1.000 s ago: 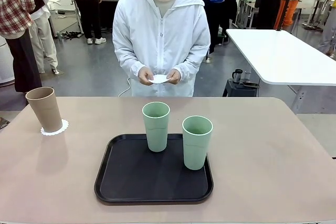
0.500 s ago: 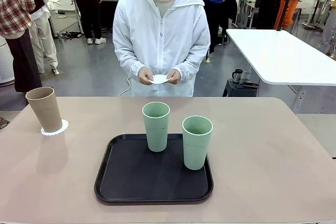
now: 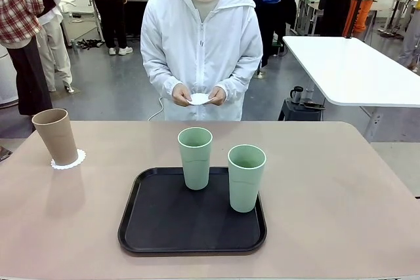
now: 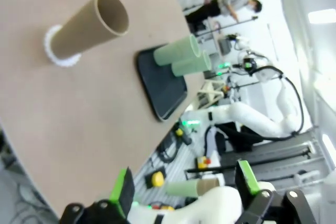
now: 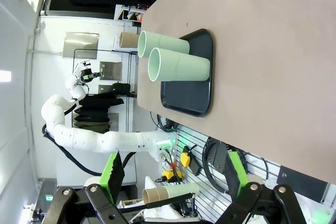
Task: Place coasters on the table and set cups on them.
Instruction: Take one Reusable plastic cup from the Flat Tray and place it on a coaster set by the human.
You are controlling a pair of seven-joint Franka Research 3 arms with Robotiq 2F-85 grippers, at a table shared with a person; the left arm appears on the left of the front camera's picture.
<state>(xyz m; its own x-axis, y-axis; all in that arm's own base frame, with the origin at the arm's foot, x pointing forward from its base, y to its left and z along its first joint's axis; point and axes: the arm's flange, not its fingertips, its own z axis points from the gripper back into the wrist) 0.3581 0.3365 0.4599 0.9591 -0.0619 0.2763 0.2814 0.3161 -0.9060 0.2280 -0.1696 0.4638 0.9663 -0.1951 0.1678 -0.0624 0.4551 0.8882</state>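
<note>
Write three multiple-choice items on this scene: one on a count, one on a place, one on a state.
1. How many green cups stand on the black tray? A one; B two; C three.
2. Where does the tan cup stand? A on the tray; B stacked in a green cup; C on a coaster on the beige table.
3. The left pincer is: A open and empty; B shut on a cup; C shut on a coaster.

Answers:
1 B, both stand upright inside the tray's rim.
2 C, a lacy white edge shows round its base.
3 A, its green pads stand wide apart with nothing between them.
</note>
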